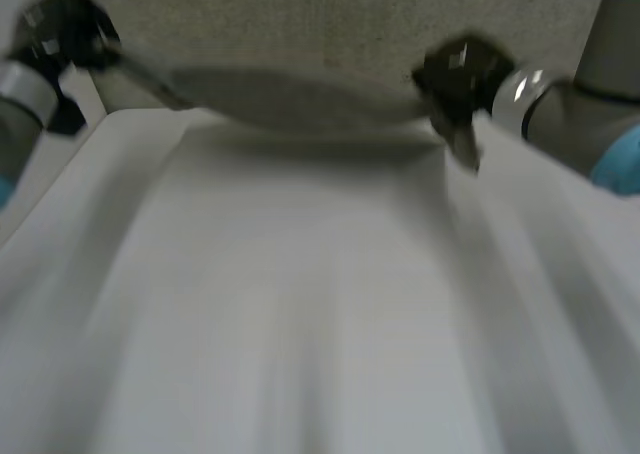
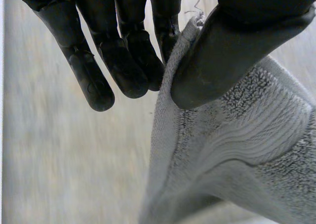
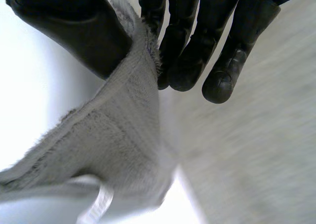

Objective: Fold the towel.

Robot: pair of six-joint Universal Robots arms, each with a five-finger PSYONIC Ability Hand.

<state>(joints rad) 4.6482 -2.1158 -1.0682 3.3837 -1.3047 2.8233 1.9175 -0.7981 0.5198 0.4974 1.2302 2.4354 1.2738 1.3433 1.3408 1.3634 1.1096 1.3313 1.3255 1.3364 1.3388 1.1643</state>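
Note:
A light grey towel point(image 1: 300, 304) hangs lifted in front of the head camera, its near part sloping down toward me. My left hand point(image 1: 60, 29) holds one top corner and my right hand point(image 1: 460, 74) holds the other. In the left wrist view the thumb point(image 2: 217, 56) presses the towel's edge point(image 2: 237, 135) against the fingers point(image 2: 123, 61). In the right wrist view the thumb point(image 3: 74, 26) pinches the towel corner point(image 3: 123, 130) against the fingers point(image 3: 197, 51). The towel sags between the two hands.
A grey textured surface point(image 1: 330, 24) shows beyond the hands. A pale surface point(image 2: 59, 160) lies under the left hand, and another point(image 3: 256, 150) under the right hand.

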